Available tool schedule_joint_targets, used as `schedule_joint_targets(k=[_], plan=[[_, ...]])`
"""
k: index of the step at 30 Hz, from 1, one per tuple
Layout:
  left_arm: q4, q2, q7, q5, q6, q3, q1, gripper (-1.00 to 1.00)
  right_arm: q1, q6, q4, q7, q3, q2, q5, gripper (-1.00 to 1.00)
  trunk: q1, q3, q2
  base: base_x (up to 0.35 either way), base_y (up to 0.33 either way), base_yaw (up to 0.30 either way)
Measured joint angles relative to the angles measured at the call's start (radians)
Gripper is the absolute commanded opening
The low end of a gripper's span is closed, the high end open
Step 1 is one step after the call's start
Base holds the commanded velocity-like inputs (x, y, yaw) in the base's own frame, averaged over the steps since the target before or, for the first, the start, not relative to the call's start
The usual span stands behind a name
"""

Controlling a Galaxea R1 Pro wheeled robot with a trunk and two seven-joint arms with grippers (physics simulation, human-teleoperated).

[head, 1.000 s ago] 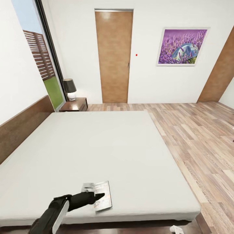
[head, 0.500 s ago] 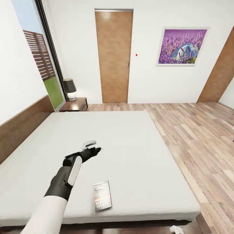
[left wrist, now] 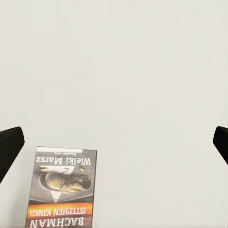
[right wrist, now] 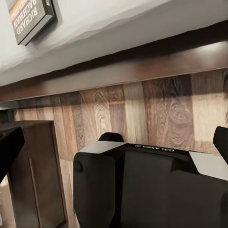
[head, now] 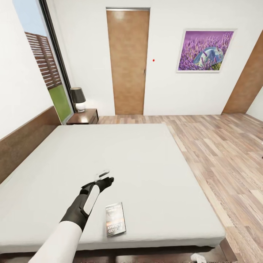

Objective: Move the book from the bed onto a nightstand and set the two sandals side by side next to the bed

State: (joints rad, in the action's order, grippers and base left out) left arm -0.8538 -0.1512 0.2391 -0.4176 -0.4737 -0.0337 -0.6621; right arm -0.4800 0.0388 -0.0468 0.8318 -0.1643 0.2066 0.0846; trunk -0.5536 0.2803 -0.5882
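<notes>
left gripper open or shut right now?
Open. Left gripper: its fingers sit wide apart, nothing between; the book lies flat on the bed.

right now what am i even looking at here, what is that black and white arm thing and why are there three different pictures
These are simulator renders of a wheeled robot with two arms. The large picture comes from a camera on its head, looking down over a bed in a bedroom. The black and white limb is its left arm, ending in the left gripper, which hangs over the mattress with its fingers apart, holding nothing.

The other two pictures come from cameras near each gripper. The left wrist view looks down on the mattress and a book lying flat on it. The right wrist view looks at the bed's wooden base and the plank floor.

A nightstand with a lamp stands beside the bed's head.
</notes>
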Motion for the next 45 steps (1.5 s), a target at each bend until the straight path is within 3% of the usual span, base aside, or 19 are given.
schedule_joint_targets(k=[6,10,41,45], plan=[[-0.003,0.001,0.000,0.000,-0.080,0.000,0.000,1.00,0.000,0.000,0.000,0.001,0.000,0.000,0.000,1.00,0.000,0.009,0.000,0.000,0.000,0.000],[-0.004,0.000,-0.001,-0.001,-0.095,0.001,0.000,1.00,0.000,0.000,0.000,0.002,0.000,0.000,0.000,1.00,0.000,0.016,0.000,0.000,0.000,0.000],[-0.005,-0.001,-0.010,0.000,-0.091,0.002,0.000,1.00,0.000,0.000,0.000,-0.002,0.000,0.000,-0.001,1.00,0.000,0.065,0.000,0.000,0.000,0.000],[-0.005,0.001,-0.083,0.000,-0.086,0.003,0.000,1.00,0.000,0.000,0.000,-0.002,0.000,0.000,-0.001,1.00,0.000,0.071,0.000,0.000,0.000,0.000]])
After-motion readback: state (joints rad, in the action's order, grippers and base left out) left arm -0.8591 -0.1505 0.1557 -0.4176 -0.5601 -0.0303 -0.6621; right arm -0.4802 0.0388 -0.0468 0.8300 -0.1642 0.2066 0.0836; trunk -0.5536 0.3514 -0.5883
